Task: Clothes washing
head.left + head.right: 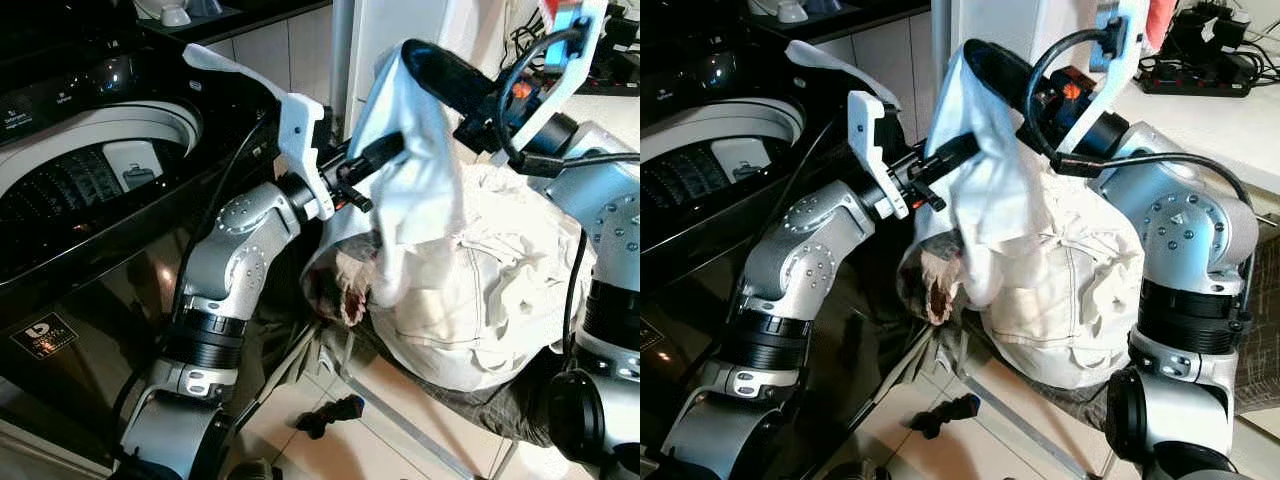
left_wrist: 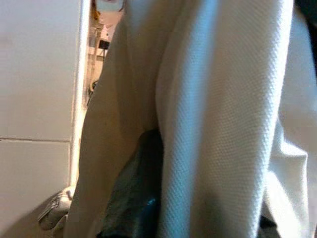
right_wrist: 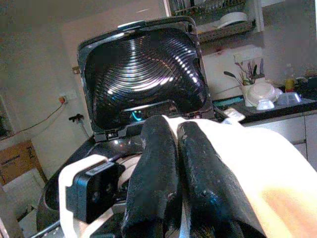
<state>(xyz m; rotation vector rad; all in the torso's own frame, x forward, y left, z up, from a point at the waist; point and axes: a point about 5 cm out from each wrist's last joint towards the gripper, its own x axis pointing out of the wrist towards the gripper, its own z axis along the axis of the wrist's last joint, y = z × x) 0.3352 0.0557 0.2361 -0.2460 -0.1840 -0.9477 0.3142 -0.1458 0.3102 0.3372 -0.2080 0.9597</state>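
My right gripper (image 1: 425, 62) is raised high and shut on a pale white garment (image 1: 415, 190), which hangs down from its black fingers (image 3: 153, 173). Reaching in from the left, my left gripper (image 1: 388, 175) is open, its upper finger touching the garment's edge. In the left wrist view the cloth (image 2: 223, 124) hangs right in front of the camera over one dark finger (image 2: 136, 198). Below the garment lies a pile of cream clothes (image 1: 500, 300) in a hamper. The black top-loading washing machine (image 1: 80, 180) stands at the left with its drum exposed and its lid (image 3: 143, 74) up.
A small black object (image 1: 335, 410) lies on the tiled floor under the hamper's metal frame (image 1: 400, 425). A power strip (image 1: 1200, 80) sits on the white counter at the right. Dishes (image 3: 260, 91) stand on the dark counter behind the machine.
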